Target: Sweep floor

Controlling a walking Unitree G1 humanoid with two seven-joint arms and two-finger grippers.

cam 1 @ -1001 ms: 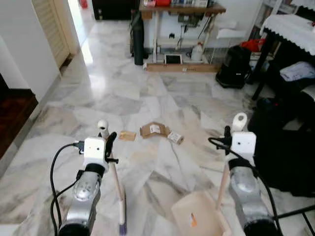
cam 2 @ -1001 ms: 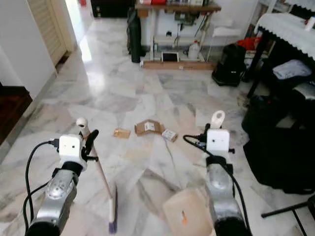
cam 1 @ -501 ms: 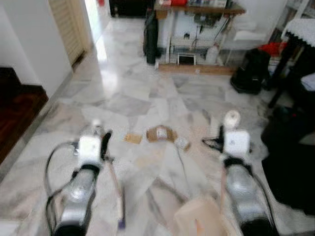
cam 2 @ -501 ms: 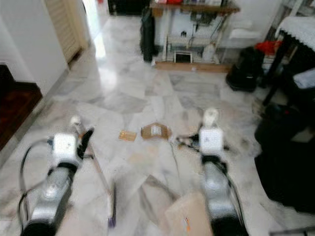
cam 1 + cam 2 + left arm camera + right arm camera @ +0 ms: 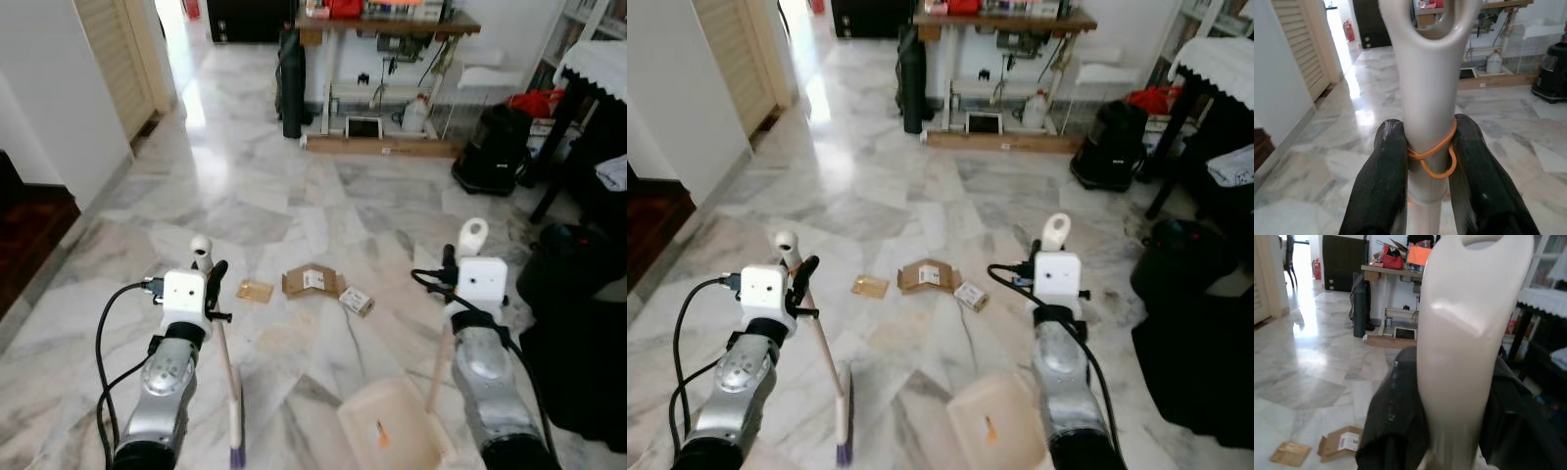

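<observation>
With left gripper (image 5: pixel 1425 161) clamping the broom (image 5: pixel 232 392) and right gripper (image 5: pixel 1449 396) clamping the dustpan (image 5: pixel 392 431), we judge approach underway; cardboard scraps (image 5: pixel 313 282) lie farther ahead.

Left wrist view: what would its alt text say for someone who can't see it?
Two black fingers of the left gripper clamp a pale broom handle wrapped with an orange rubber band, above a shiny marble floor.
</observation>
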